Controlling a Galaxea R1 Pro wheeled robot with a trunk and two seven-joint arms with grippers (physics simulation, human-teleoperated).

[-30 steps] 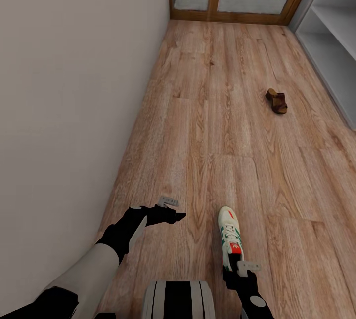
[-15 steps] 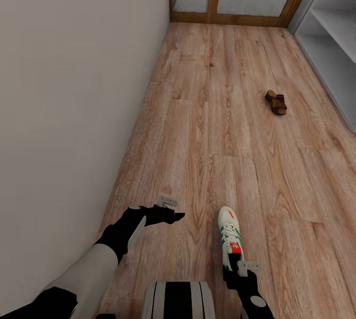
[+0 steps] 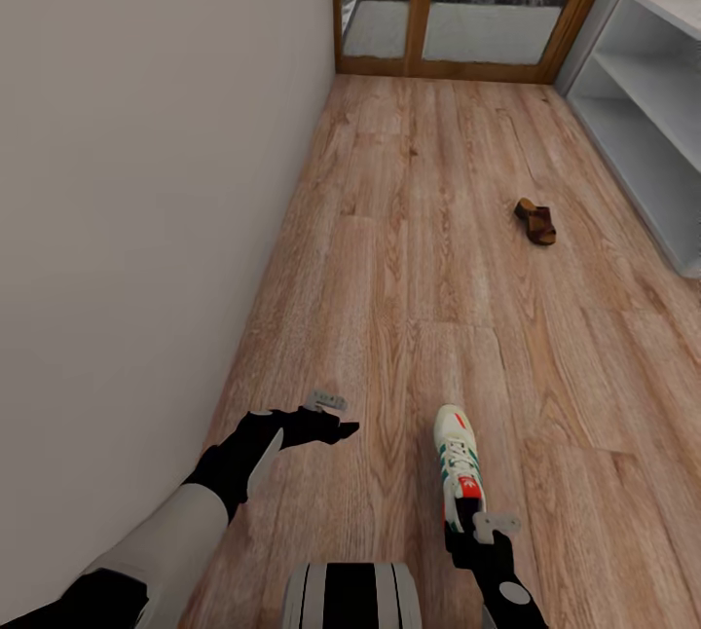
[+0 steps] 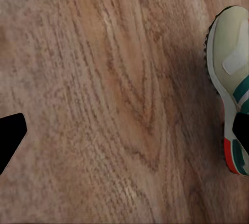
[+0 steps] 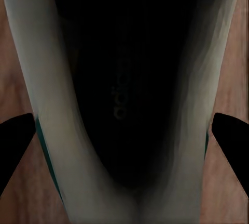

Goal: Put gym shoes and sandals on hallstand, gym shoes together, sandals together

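1. In the head view, one gym shoe (image 3: 459, 466) is held by the right gripper, off the corridor floor (image 3: 409, 249), in the lower middle of the frame. Its long axis runs almost straight up the picture, with the white toe toward the top and the red-orange heel toward the bottom.
2. One sandal (image 3: 535, 221) lies on the floor in the right middle of the frame, well apart from the gym shoe. Its long axis is slanted, from upper left to lower right.
3. The hallstand (image 3: 647, 113) stands along the right edge of the frame, in the upper part, near the sandal but not touching it.
4. The right arm comes up from the bottom edge, and the right gripper (image 3: 482, 529) is at the heel end of the gym shoe.
5. In the right wrist view, the two dark fingertips (image 5: 15, 141) stand on both sides of the shoe's dark opening (image 5: 124, 78), wide apart, and the gripper is closed on the shoe's sides, holding it.
6. The left arm reaches from the lower left of the head view, bent, with the left gripper (image 3: 331, 420) over bare floor, left of the gym shoe.
7. The left gripper is wide open. It holds nothing.
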